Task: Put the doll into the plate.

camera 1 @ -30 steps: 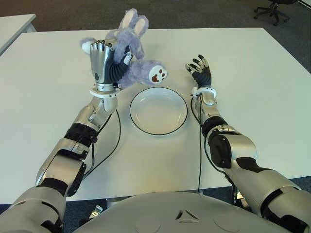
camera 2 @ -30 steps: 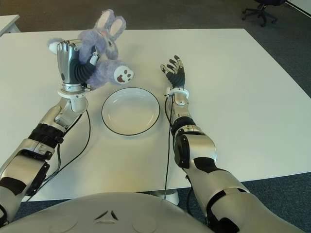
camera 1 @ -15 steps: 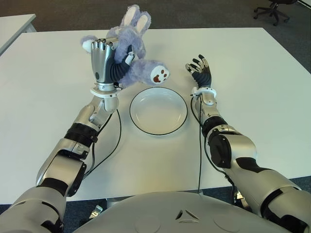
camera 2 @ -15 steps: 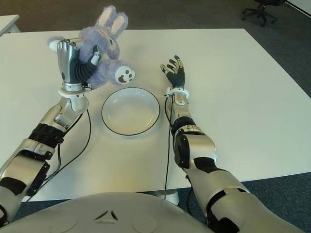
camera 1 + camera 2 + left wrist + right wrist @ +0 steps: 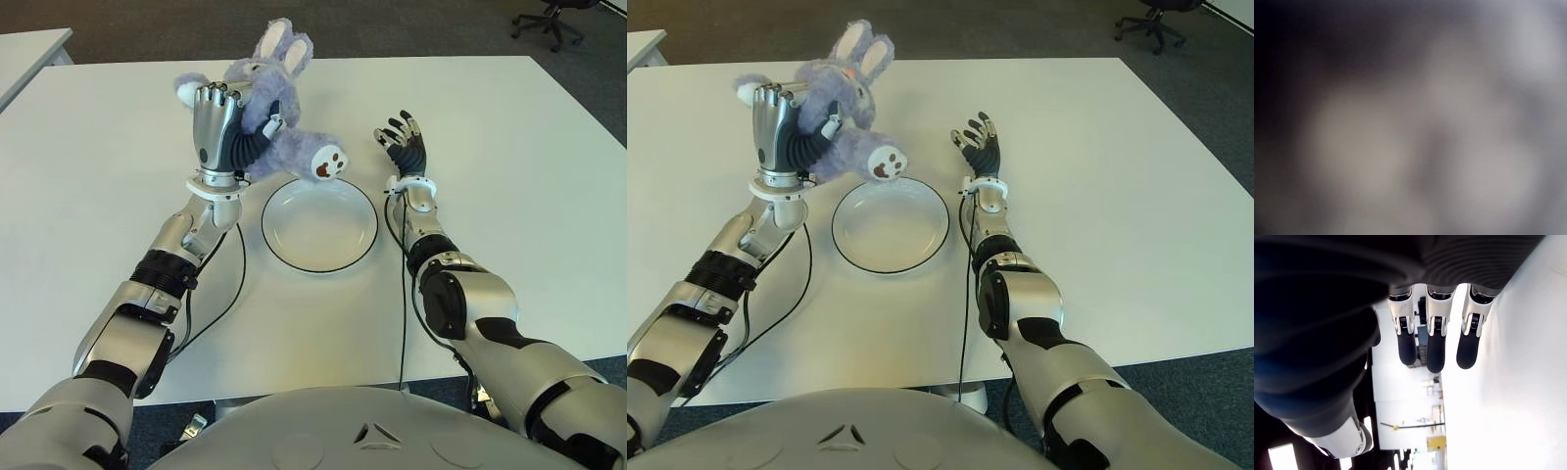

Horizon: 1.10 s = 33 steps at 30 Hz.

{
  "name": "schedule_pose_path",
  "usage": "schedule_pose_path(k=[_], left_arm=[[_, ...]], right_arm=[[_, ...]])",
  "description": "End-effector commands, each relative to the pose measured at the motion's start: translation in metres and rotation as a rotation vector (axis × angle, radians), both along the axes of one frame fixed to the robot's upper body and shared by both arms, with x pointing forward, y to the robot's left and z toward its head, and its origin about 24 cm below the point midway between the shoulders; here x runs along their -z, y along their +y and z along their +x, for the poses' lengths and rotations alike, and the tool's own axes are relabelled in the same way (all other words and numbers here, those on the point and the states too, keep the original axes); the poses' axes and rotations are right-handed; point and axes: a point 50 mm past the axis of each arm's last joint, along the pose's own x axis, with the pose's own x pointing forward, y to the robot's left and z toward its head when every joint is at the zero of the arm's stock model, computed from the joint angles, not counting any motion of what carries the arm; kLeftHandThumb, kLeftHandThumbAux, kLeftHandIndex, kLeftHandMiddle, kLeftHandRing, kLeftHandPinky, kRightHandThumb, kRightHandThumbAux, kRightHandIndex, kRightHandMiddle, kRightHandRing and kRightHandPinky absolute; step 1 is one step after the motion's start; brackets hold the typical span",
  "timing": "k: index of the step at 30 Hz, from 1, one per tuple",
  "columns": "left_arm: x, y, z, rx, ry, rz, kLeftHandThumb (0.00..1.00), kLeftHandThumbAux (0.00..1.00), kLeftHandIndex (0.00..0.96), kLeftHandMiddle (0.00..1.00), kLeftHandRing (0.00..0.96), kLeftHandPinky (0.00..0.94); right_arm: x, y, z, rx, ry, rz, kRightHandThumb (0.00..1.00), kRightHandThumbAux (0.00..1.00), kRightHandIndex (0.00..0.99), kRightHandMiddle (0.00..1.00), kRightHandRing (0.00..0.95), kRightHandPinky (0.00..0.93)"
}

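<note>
The left hand point(image 5: 217, 132) is raised above the white table point(image 5: 509, 147), fingers clenched around the body of the purple rabbit doll point(image 5: 279, 117). The doll hangs in the air at roughly 11 o'clock from the plate point(image 5: 319, 225); one foot point(image 5: 329, 163) overhangs the plate's far rim. Contact between foot and rim cannot be determined. The plate sits empty on the table. The right hand point(image 5: 405, 147) shows at 2 o'clock from the plate, fingers released and extended, grasping nothing.
</note>
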Motion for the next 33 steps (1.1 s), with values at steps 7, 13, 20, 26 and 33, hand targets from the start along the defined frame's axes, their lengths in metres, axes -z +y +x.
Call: schedule_pose_path(k=[7, 13, 20, 26, 33], left_arm=[[0.001, -0.008, -0.005, 0.044, -0.023, 0.028, 0.549, 0.607, 0.770, 0.868, 0.865, 0.869], [0.000, -0.011, -0.006, 0.064, -0.040, 0.044, 0.551, 0.607, 0.766, 0.867, 0.865, 0.864], [0.001, -0.014, -0.007, 0.071, -0.054, 0.067, 0.508, 0.606, 0.769, 0.869, 0.864, 0.865], [0.001, -0.017, -0.009, 0.092, -0.064, 0.077, 0.496, 0.611, 0.773, 0.873, 0.868, 0.872], [0.002, -0.020, -0.010, 0.117, -0.068, 0.097, 0.503, 0.630, 0.783, 0.881, 0.877, 0.877]], right_arm=[[0.075, -0.002, -0.046, 0.016, 0.309, 0.027, 0.368, 0.782, 0.077, 0.172, 0.196, 0.234], [0.075, -0.001, -0.046, 0.016, 0.308, 0.026, 0.366, 0.791, 0.077, 0.173, 0.195, 0.233], [0.075, -0.001, -0.045, 0.016, 0.311, 0.031, 0.388, 0.790, 0.078, 0.173, 0.192, 0.228], [0.075, -0.001, -0.045, 0.016, 0.311, 0.036, 0.400, 0.783, 0.078, 0.174, 0.194, 0.234], [0.074, -0.001, -0.045, 0.016, 0.312, 0.034, 0.391, 0.788, 0.083, 0.170, 0.193, 0.234]])
